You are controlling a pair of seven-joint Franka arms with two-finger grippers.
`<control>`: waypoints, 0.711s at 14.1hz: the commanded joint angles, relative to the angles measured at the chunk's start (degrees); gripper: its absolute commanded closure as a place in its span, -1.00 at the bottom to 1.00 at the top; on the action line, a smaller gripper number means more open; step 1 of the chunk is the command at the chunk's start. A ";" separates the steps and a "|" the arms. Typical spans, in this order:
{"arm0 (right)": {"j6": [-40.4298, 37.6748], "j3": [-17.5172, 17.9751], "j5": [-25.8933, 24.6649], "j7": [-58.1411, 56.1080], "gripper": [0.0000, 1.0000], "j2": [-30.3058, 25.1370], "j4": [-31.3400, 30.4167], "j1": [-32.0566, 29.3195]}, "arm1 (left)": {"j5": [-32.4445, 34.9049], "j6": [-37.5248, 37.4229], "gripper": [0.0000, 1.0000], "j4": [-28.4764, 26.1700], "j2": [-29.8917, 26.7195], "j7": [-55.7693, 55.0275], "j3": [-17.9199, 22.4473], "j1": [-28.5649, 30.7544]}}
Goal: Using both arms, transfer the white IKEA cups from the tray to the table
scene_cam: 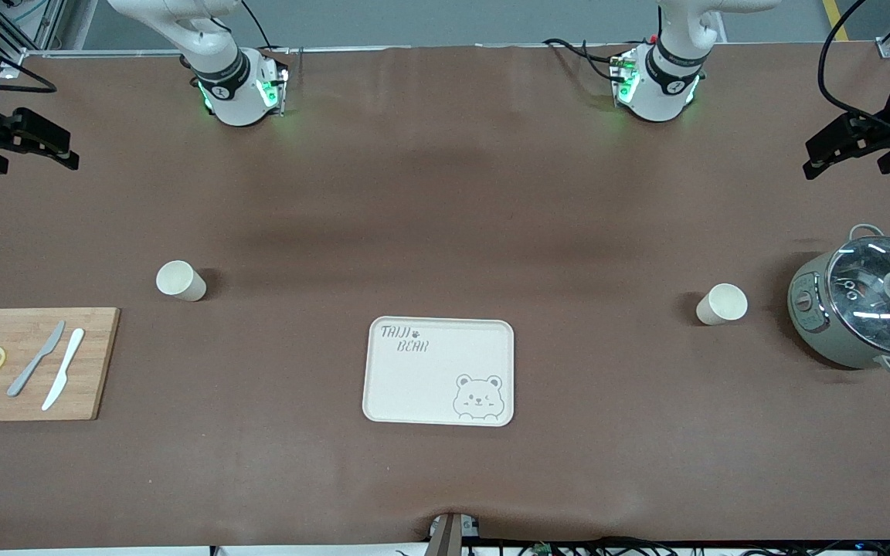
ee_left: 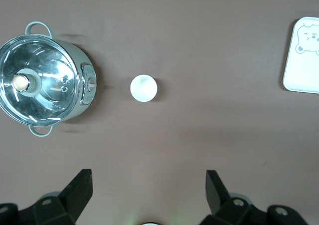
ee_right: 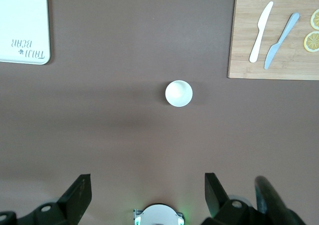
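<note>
Two white cups stand upright on the brown table. One (scene_cam: 181, 280) is toward the right arm's end, the other (scene_cam: 721, 303) toward the left arm's end, beside the pot. My right gripper (scene_cam: 37, 158) hangs open and empty high over the table at its end; its cup shows in the right wrist view (ee_right: 179, 93), well clear of the fingers (ee_right: 77, 192). My left gripper (scene_cam: 847, 164) hangs open and empty high over its end; its cup shows in the left wrist view (ee_left: 143, 88), apart from the fingers (ee_left: 79, 190).
A cream bear tray (scene_cam: 439, 371) lies between the cups, nearer to the camera. A grey-green pot with a glass lid (scene_cam: 866, 305) stands at the left arm's end. A wooden board (scene_cam: 97, 363) with two knives and lemon slices lies at the right arm's end.
</note>
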 commanded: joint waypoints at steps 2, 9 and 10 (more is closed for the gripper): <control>0.13 0.04 -0.35 -0.66 -1.00 -1.26 -1.38 -0.54 | -0.28 -0.33 -1.00 0.12 -0.17 0.86 -0.38 0.72; 0.13 0.04 -0.26 -0.66 -1.00 -1.26 -1.38 -0.45 | -0.28 0.37 -1.00 1.79 1.15 0.94 -0.12 2.04; 0.13 0.04 -0.26 -0.57 -1.00 -1.26 -1.38 -0.53 | -0.28 0.28 -1.00 1.79 1.06 0.94 -0.20 2.13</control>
